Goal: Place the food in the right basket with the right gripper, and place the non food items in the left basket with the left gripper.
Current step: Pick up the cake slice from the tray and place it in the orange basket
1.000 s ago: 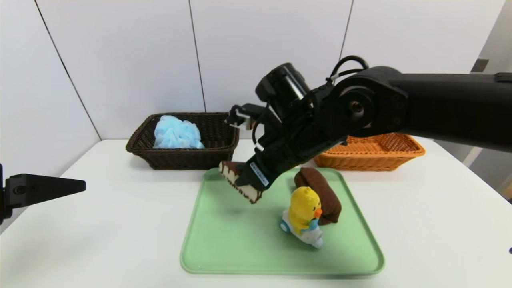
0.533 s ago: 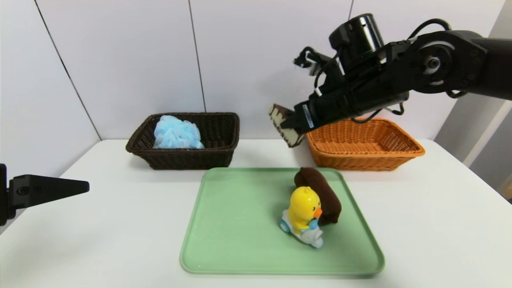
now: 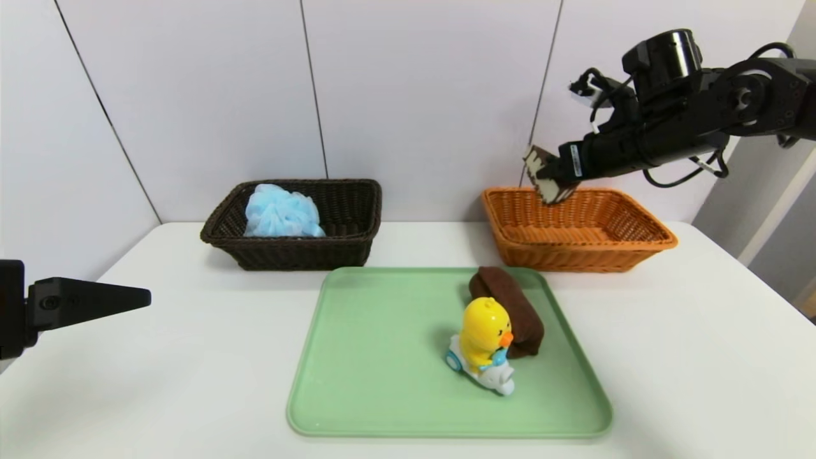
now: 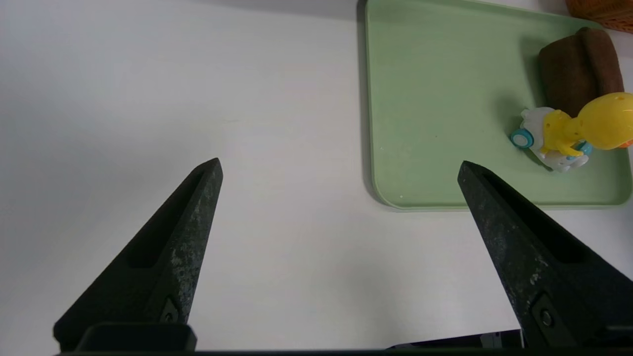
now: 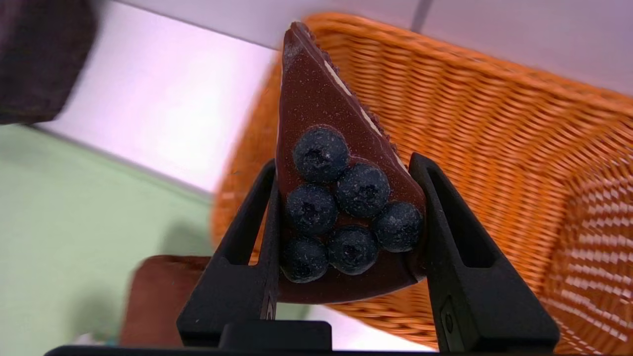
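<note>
A chocolate cake slice (image 3: 544, 182) topped with blueberries (image 5: 341, 198) hangs over the left part of the orange basket (image 3: 637, 245), above its rim. My right gripper (image 3: 553, 175) is shut on the slice, one finger on each side (image 5: 342, 163). A yellow duck toy (image 3: 484, 338) on a scooter and a brown roll (image 3: 513, 306) lie on the green tray (image 3: 382, 370). The dark brown basket (image 3: 293, 255) holds a blue bath pouf (image 3: 280, 213). My left gripper (image 3: 137, 297) hovers at the table's left edge, open and empty (image 4: 339, 168).
The two baskets stand side by side at the back against the white wall. The tray (image 4: 435, 99) lies in front of them at mid-table, with the duck (image 4: 583, 128) and roll (image 4: 573, 64) on its right half.
My right arm has carried the cake slice from just above the tray up and to the right, over the orange basket. The left gripper has edged slightly rightward.
</note>
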Tool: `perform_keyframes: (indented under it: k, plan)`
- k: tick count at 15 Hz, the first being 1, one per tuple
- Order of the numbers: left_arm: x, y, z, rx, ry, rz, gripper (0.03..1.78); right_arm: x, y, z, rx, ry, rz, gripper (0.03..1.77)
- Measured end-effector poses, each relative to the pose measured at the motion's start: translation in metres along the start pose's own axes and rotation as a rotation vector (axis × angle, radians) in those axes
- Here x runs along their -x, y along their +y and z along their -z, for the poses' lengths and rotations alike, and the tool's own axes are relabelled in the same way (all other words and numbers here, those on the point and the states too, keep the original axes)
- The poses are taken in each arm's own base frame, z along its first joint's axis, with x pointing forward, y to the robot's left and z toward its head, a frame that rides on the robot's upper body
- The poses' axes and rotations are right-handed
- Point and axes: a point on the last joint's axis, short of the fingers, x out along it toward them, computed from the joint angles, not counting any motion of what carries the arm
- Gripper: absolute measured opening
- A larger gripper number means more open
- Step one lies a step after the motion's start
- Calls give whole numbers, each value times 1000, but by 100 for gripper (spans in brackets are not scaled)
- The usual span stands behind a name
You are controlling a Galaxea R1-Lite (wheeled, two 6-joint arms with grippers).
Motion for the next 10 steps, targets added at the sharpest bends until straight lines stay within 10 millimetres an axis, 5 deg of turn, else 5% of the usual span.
perform_keyframes:
  k: [4, 10]
  plan:
    - [-2, -1, -1, -2, 1, -1, 169, -19, -38, 16, -56, 57, 64, 81]
    - [-3, -1, -1, -2, 3, 1, 169, -37, -59, 30, -93, 111, 91, 81]
